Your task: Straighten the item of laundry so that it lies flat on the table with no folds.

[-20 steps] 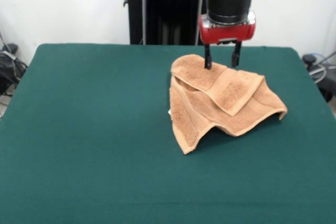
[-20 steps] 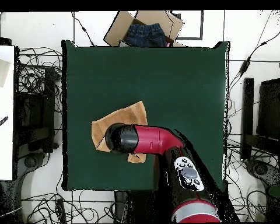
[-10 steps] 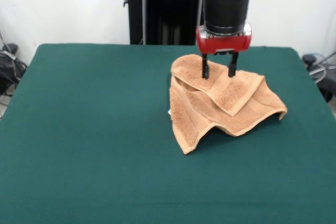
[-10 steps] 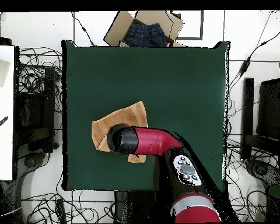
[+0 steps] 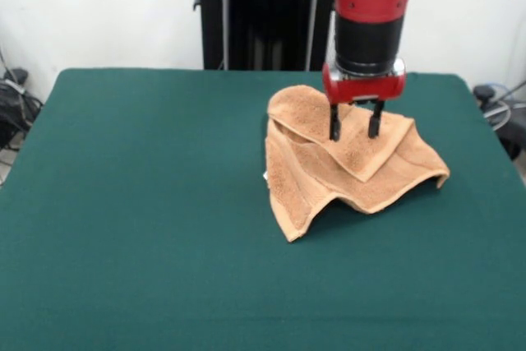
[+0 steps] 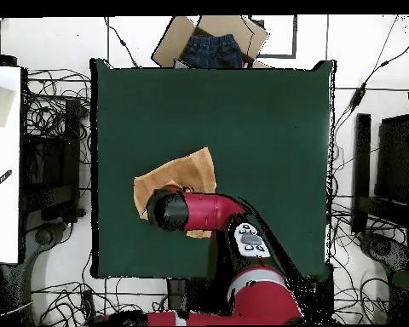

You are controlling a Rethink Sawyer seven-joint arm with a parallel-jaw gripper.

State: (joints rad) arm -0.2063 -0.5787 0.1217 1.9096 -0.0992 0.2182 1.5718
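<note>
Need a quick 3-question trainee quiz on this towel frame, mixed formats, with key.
1. True or false: the towel lies flat on the table.
2. The gripper is: A) open above the towel's folded top flap, B) shut on a corner, C) away over bare felt.
3. In the overhead view, what hides part of the towel?

Key: 1 false, it is folded and humped. 2 A. 3 the arm.

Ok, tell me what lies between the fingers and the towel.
Nothing lies between them. In the front view the open gripper has its fingers right at the folded towel, over its top flap; whether they touch it is unclear.
</note>
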